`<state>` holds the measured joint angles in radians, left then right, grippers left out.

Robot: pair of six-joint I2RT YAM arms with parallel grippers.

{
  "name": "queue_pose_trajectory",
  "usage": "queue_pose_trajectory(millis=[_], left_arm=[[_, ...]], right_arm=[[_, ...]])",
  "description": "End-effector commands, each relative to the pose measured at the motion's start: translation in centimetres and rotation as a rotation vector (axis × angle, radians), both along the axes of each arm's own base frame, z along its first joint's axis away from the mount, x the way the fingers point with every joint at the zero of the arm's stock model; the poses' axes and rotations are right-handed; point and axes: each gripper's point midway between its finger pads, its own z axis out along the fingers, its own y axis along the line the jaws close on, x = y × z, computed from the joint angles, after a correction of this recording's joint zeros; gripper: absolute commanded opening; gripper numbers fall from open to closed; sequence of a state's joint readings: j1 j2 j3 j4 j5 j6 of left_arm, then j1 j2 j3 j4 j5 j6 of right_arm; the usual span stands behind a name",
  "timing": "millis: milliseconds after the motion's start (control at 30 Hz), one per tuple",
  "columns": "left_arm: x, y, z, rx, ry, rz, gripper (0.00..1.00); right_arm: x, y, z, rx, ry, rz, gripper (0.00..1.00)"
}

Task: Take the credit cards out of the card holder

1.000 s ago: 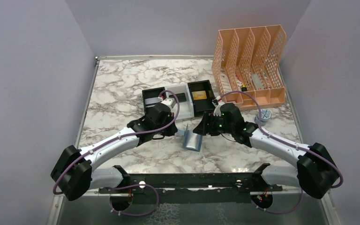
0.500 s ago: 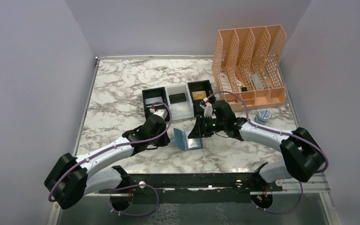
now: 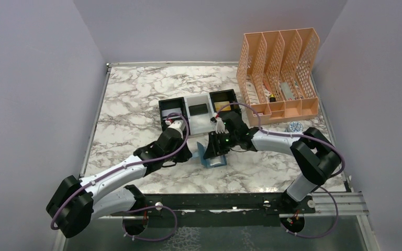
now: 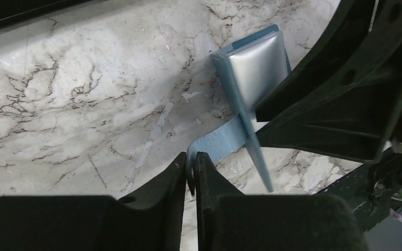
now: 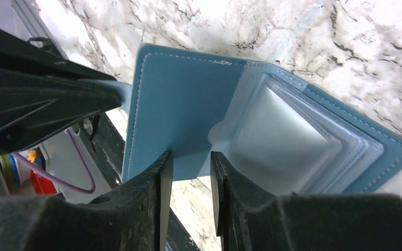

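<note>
Left gripper (image 4: 191,167) pinches the raised flap of the card holder (image 4: 221,144), which sits open on the table (image 3: 136,104) near the tray (image 3: 199,121). Silvery credit card (image 5: 282,136) is pocketed. Right gripper (image 5: 188,170) is part-open over the inner fold; contact unclear.

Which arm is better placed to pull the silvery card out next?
Probably right: the right fingers stand open just beside the silvery card in the card holder, while the left fingers are shut on its flap, holding it open.
</note>
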<state>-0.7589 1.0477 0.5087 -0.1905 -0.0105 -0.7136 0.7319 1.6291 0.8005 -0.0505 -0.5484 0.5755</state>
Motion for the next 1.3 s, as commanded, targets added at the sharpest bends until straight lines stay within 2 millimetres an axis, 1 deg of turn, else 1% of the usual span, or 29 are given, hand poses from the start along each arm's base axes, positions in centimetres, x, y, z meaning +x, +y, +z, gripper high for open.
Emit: queue_pose_trajectory(millis=[0,33,133,167,233,267,333,467,633,700,767,933,1067,1100,1133,1200,1267], left_arm=[[0.2,-0.5,1.0,-0.059,-0.025,0.013,0.22],[0.2,-0.6,1.1,-0.066,-0.026,0.009,0.29],[0.2,-1.1,2.0,-0.115,-0.036,0.009,0.59],[0.2,-1.3,2.3,-0.137,-0.042,0.009,0.67],[0.2,-1.8,2.7,-0.178,-0.043,0.011,0.78],[0.1,-1.8,2.6,-0.188,-0.038,0.013,0.81],[-0.1,-2.0,2.4,-0.202,-0.026,0.013,0.82],[-0.3,-1.9,1.2,-0.188,0.006,0.029,0.82],[0.1,-2.1,0.9,-0.171,0.01,0.029,0.82],[0.4,-2.2,1.0,-0.169,0.003,0.03,0.79],[0.6,-2.2,0.9,-0.16,0.001,0.034,0.73],[1.5,-1.6,0.3,-0.105,-0.001,0.081,0.5],[2.0,-1.5,0.0,-0.084,-0.019,0.081,0.36],[2.0,-1.6,-0.1,-0.08,-0.019,0.068,0.32],[1.9,-1.7,-0.2,-0.077,-0.015,0.059,0.29],[1.8,-2.0,-0.4,-0.078,-0.009,0.044,0.2],[1.6,-1.9,-0.7,-0.077,-0.002,0.042,0.14]], right_arm=[[0.2,0.7,-0.9,-0.052,-0.018,0.023,0.32],[0.1,0.8,-1.1,-0.056,-0.013,0.026,0.32],[-0.2,1.0,-1.8,-0.059,0.009,0.035,0.31],[-0.4,1.0,-2.0,-0.059,0.017,0.035,0.31],[-0.4,0.8,-2.4,-0.067,0.026,0.026,0.31],[-0.5,0.8,-2.6,-0.07,0.03,0.023,0.31],[-0.5,0.7,-2.8,-0.074,0.034,0.016,0.31],[-0.6,0.8,-2.6,-0.062,0.04,0.009,0.31],[-0.7,0.7,-2.5,-0.061,0.04,0.004,0.31],[-0.7,0.7,-2.5,-0.061,0.041,0.002,0.31],[-0.7,0.7,-2.3,-0.058,0.039,-0.001,0.31],[-0.7,0.7,-1.7,-0.048,0.03,0.008,0.31],[-0.2,0.9,0.1,-0.029,-0.013,0.006,0.31],[0.2,0.6,0.8,-0.043,-0.035,-0.019,0.31],[1.0,-0.1,1.2,-0.077,-0.061,-0.082,0.31],[2.9,-1.8,2.0,-0.135,-0.129,-0.232,0.32],[4.2,-3.6,2.6,-0.18,-0.205,-0.325,0.35]])
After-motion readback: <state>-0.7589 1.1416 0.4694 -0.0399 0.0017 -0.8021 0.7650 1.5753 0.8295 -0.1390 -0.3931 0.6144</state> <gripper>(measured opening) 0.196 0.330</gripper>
